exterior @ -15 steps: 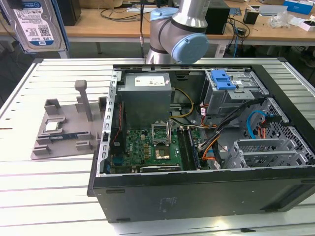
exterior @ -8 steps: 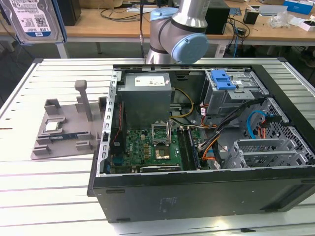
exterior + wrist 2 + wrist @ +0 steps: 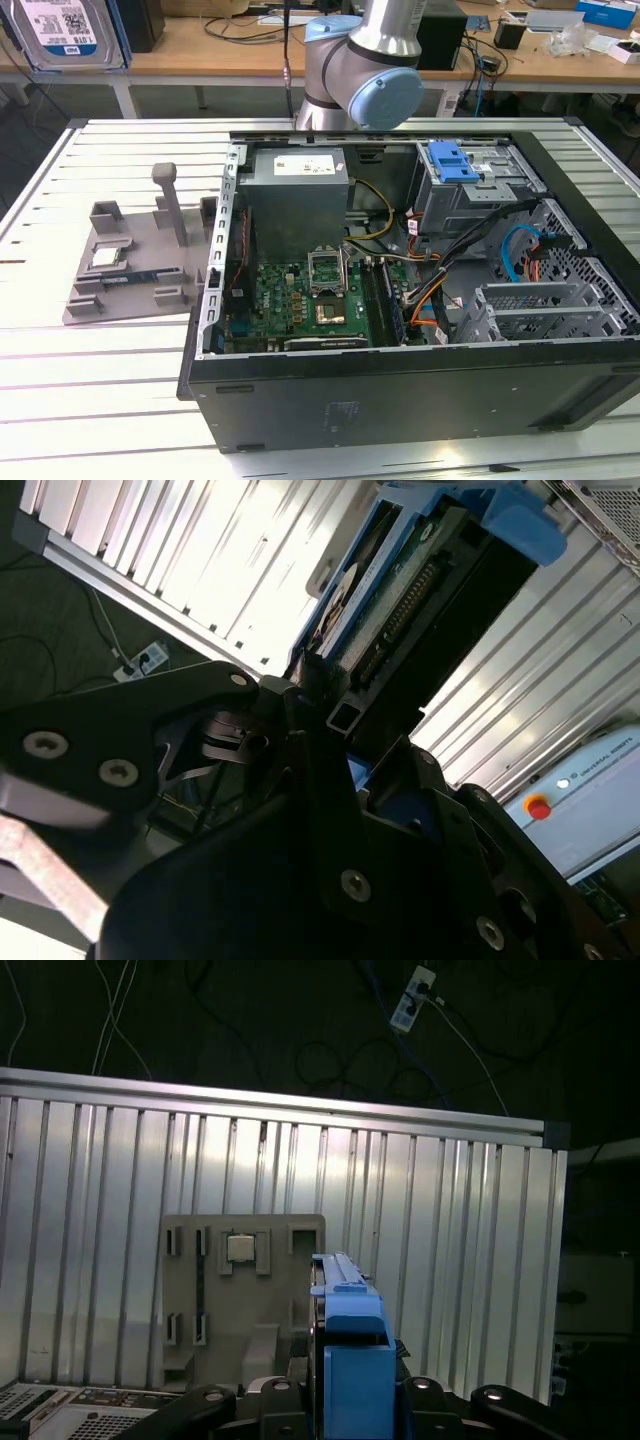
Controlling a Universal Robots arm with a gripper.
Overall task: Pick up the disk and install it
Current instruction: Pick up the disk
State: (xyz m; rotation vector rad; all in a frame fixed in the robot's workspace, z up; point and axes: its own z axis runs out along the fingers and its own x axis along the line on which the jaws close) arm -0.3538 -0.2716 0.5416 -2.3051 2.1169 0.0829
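My pincer (image 3: pixel 355 1395) is clamped on the disk (image 3: pixel 65 30), up at ten o'clock in the exterior view. I think I must hold it straight and tight.

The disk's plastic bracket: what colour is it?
Blue; the disk's bracket shows best in the first wrist view.

Blue-bracketed silver disk (image 3: pixel 62 30), white-and-blue label, edgewise between the jaws.
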